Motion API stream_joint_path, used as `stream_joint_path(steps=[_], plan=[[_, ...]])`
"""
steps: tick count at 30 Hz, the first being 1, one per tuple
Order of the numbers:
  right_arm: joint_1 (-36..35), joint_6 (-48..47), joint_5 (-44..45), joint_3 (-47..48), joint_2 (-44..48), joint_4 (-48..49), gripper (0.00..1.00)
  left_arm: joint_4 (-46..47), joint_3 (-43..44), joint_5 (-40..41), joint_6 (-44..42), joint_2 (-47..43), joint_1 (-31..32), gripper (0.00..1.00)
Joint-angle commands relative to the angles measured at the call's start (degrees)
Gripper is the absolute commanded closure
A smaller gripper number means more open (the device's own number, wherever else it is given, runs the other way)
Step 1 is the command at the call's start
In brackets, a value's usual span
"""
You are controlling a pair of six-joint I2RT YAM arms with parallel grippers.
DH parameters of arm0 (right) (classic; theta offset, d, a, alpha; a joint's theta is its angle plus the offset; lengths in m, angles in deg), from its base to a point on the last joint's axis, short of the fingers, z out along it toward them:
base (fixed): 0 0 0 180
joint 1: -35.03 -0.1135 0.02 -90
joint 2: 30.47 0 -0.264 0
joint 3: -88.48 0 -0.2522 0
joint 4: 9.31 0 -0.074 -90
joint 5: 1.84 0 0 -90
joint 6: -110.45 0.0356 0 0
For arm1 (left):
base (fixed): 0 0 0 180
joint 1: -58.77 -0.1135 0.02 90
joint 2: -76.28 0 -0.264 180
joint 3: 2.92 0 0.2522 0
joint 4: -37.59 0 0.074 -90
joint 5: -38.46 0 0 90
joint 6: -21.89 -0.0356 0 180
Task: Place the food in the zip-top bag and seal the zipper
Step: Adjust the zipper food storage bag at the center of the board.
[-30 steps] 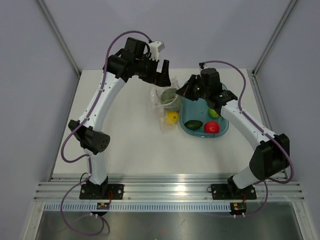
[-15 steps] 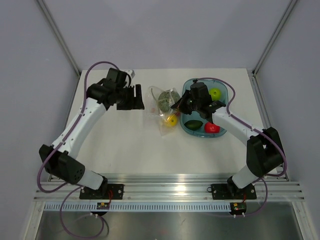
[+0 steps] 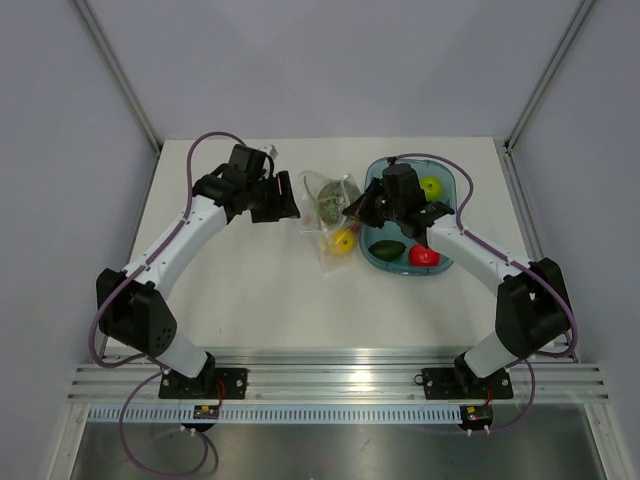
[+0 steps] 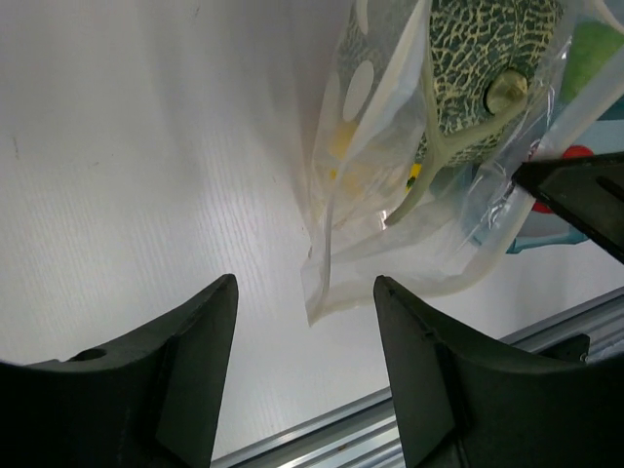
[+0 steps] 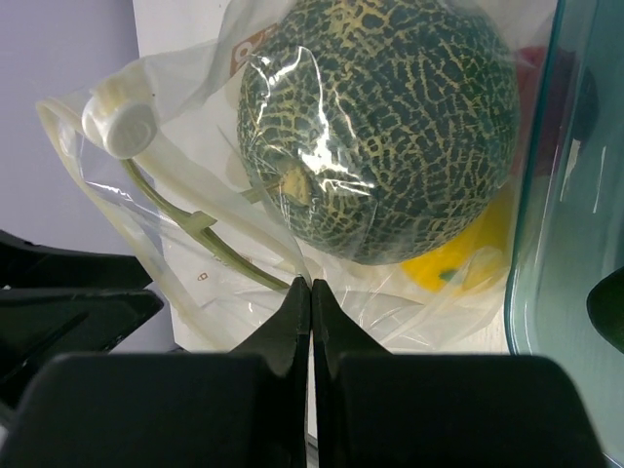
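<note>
The zip-top bag lies mid-table, holding the rough grey-green ball and a yellow piece. My right gripper is shut on the bag's film just under the ball; the yellow piece sits beside it. The greenish zipper strip runs along the open mouth. My left gripper is open and empty, just left of the bag, its jaws apart from it. Bright green, dark green and red pieces lie in the tray.
The translucent blue tray sits right of the bag, its rim touching the bag's side. The right arm reaches over the tray. The table's near edge and aluminium rail show below the left gripper.
The left gripper swung down from the back of the table, out to the left, then right to the bag's left side. The right gripper moved down a little and stays shut on the bag.
</note>
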Motion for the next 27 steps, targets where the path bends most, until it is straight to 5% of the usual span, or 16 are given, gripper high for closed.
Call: stream_joint_path(steps=[1, 5, 8, 9, 10, 13, 21, 27], plan=[[-0.05, 0.21, 0.91, 1.42, 2.37, 1.21, 1.00, 6.83, -0.68, -2.08, 1.70, 1.17, -0.28, 0.41], [0.03, 0.03, 1.17, 1.15, 2.46, 1.04, 1.00, 7.71, -0.94, -2.87, 2.40, 3.28, -0.28, 0.53], [0.03, 0.21, 1.26, 1.24, 2.46, 1.21, 1.00, 7.36, -0.77, -4.01, 2.40, 4.60, -0.28, 0.78], [-0.05, 0.38, 1.17, 1.24, 2.29, 1.47, 1.00, 6.84, -0.51, -4.37, 2.40, 5.13, -0.28, 0.96], [0.03, 0.38, 1.17, 1.50, 2.11, 1.48, 1.00, 6.14, 0.63, -4.19, 2.23, 5.39, -0.28, 1.00], [0.03, 0.12, 1.17, 3.17, 1.41, 1.48, 1.00, 2.98, 4.49, -2.09, -0.14, 5.66, -0.46, 1.00], [0.03, -4.36, 4.42, 17.84, 0.17, -4.50, 1.00, -13.89, 39.00, -2.61, -7.18, 14.00, -3.18, 1.00], [-0.40, -2.53, -0.31, 10.40, 3.07, 3.13, 1.00, -11.81, 36.08, -8.94, -9.29, 12.44, -6.08, 1.00]])
